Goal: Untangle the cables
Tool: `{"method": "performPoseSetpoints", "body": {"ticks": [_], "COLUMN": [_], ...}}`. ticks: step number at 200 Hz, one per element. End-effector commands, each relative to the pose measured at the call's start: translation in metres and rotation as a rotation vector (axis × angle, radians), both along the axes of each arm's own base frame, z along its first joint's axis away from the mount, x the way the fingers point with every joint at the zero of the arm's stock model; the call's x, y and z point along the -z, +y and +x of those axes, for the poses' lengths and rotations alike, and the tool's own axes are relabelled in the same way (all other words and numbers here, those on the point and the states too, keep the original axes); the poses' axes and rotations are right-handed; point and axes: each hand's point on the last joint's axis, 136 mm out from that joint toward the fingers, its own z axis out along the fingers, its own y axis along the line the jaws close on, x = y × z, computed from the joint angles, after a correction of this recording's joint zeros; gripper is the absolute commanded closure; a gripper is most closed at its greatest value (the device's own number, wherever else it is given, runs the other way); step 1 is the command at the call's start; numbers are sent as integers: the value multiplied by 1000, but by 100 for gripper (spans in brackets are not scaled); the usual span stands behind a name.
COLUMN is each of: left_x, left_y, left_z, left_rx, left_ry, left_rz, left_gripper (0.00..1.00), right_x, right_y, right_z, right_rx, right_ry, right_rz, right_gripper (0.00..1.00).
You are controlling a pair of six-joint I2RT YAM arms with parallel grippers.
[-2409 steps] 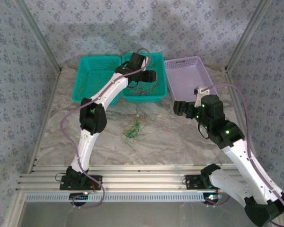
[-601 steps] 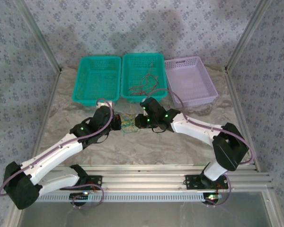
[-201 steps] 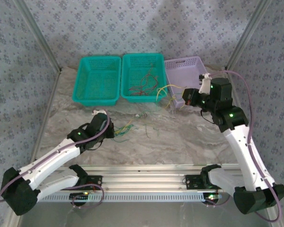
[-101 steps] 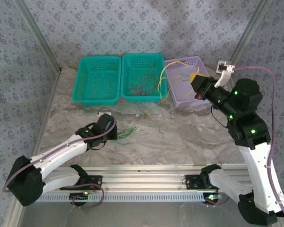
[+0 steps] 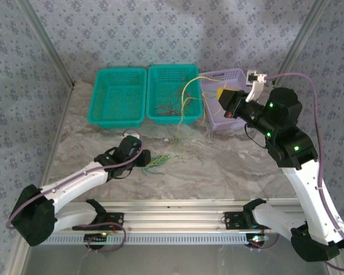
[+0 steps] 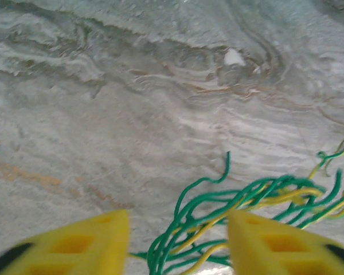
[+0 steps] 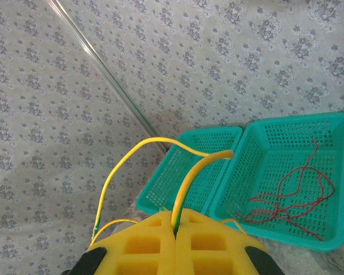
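A loose bunch of green and yellow cables (image 5: 156, 162) lies on the marbled table. My left gripper (image 5: 143, 157) sits low right beside it, open, with the green and yellow strands (image 6: 218, 220) lying between its yellow fingers (image 6: 80, 243). My right gripper (image 5: 223, 98) is raised in front of the lilac basket, shut on one yellow cable (image 5: 186, 91). That cable arcs up and hangs down toward the table. In the right wrist view the yellow cable (image 7: 186, 183) comes out of the closed jaws of the right gripper (image 7: 175, 220). Red cables (image 5: 172, 106) lie in the middle teal basket.
Three baskets stand in a row at the back: a left teal basket (image 5: 119, 97), a middle teal basket (image 5: 172, 77) and a lilac basket (image 5: 212, 106). Patterned walls and metal frame posts close in the sides. A few thin strands lie on the table (image 5: 246, 166) right of the bunch.
My left gripper has opened and slid right, up to the bunch. My right gripper has lifted the yellow cable high, then shifted slightly left, still shut on it.
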Motion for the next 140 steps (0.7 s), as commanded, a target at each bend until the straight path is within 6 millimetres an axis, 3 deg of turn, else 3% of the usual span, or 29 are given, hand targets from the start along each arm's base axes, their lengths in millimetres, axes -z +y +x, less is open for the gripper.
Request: {"method": "performPoseSetpoints", "body": {"ticks": [1, 28, 68, 140], "left_x": [-42, -73, -114, -122], "left_y": [-29, -51, -87, -133], "left_z": [15, 13, -1, -8], "left_rx": [82, 187, 378, 568], "left_ry": [-96, -168, -297, -369], "left_rz": [-109, -215, -362, -453], "left_gripper": [36, 16, 9, 5], "right_x": [-18, -15, -15, -20], "right_y": [6, 17, 27, 38], "right_z": [-9, -11, -15, -20], "right_rx": [-42, -90, -140, -206], "right_ry": [-63, -56, -48, -44], "right_rz": [17, 22, 47, 79], "right_gripper": [100, 100, 100, 100]}}
